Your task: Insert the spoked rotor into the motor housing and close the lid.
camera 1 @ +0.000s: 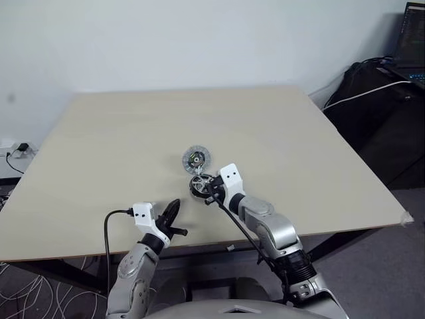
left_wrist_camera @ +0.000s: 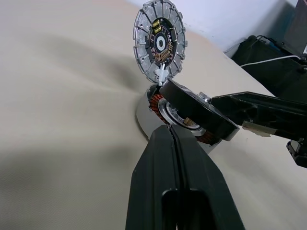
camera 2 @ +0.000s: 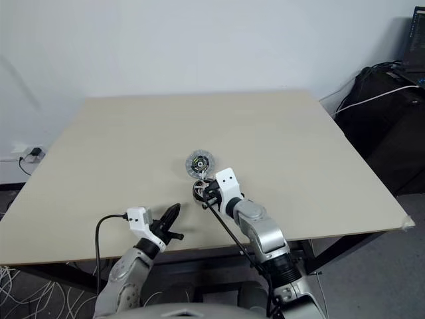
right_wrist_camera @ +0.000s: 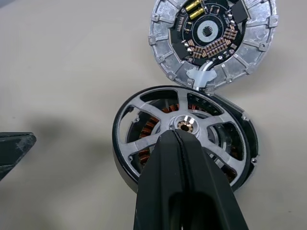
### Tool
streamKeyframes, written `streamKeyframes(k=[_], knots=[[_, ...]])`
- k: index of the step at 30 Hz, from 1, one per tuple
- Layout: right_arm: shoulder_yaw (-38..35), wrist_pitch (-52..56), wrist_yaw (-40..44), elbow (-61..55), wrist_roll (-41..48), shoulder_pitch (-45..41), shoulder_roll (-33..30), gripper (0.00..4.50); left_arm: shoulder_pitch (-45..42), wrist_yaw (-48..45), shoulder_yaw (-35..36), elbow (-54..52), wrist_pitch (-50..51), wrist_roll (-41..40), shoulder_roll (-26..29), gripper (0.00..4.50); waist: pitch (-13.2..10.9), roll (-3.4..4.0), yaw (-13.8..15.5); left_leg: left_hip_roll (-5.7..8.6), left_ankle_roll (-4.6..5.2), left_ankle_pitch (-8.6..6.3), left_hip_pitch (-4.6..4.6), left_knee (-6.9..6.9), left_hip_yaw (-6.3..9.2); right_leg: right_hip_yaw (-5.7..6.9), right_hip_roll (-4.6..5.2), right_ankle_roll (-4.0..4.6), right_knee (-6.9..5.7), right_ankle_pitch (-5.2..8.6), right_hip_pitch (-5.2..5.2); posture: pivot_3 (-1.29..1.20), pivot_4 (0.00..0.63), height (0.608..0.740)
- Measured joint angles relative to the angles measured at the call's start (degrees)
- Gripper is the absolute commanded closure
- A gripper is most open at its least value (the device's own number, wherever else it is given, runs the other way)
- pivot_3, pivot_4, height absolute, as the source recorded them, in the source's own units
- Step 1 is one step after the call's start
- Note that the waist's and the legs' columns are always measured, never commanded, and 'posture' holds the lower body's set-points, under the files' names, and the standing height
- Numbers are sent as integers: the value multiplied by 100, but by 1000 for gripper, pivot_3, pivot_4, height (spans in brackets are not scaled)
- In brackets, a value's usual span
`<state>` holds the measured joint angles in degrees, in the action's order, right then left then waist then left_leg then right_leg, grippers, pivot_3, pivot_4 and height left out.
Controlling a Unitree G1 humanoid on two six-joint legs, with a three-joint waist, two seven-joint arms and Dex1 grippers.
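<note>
A beige table [camera 1: 119, 133] stands by a white wall [camera 1: 199, 40], a black bag [camera 1: 372, 106] beside it.

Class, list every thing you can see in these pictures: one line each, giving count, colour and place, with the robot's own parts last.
Table: one, beige, under everything.
Lid: one, grey rim with dark centre, standing tilted open, touching the housing's far edge.
Motor housing: one, dark with copper windings, mid-table.
Spoked rotor: one, shiny silver, held tilted over the housing by the right hand.
Laptop: one, dark, far right, off the table.
Bags: dark, right of the table.
Cables: white, on the floor at left.
Left hand: black, shut, near the table's front edge.
Right hand: black, shut, tips at the rotor's hub.
</note>
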<state>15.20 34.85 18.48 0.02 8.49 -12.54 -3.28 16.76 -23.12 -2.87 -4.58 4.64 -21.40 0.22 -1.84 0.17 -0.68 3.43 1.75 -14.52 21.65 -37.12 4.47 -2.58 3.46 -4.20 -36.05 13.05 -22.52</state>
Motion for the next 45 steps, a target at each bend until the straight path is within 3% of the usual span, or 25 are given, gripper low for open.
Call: streamKeyframes(k=[8,22,26,37,45], knots=[[-293,-320,393,-580,341,170,-183,4500,5,-51,0,6,22,-7,-6,4459,1,0,1,-1,3,2,-2,-3,0,0,0,-17,0,8,4,0,0,740],[-549,-180,57,40,-58,47,-647,4500,33,-70,27,8,117,-20,-28,4459,2,3,4,-1,6,4,-2,-4,-3,-2,0,1,0,-3,2,0,0,740],[-606,-159,33,260,-93,30,-647,3685,33,-70,32,8,124,-23,-29,4500,2,3,3,0,7,4,-2,-4,-5,-3,0,1,0,-3,3,0,0,740],[-723,65,127,114,17,68,-585,192,32,-69,55,8,153,-119,-56,4500,3,3,4,-1,9,5,-2,-4,-4,-3,0,1,0,-3,2,0,0,740],[-464,-80,1145,-1184,510,932,-1095,192,42,-67,62,8,164,-164,-64,4500,4,5,4,-2,11,3,-1,-6,-4,-3,1,-30,1,15,4,0,0,740]])
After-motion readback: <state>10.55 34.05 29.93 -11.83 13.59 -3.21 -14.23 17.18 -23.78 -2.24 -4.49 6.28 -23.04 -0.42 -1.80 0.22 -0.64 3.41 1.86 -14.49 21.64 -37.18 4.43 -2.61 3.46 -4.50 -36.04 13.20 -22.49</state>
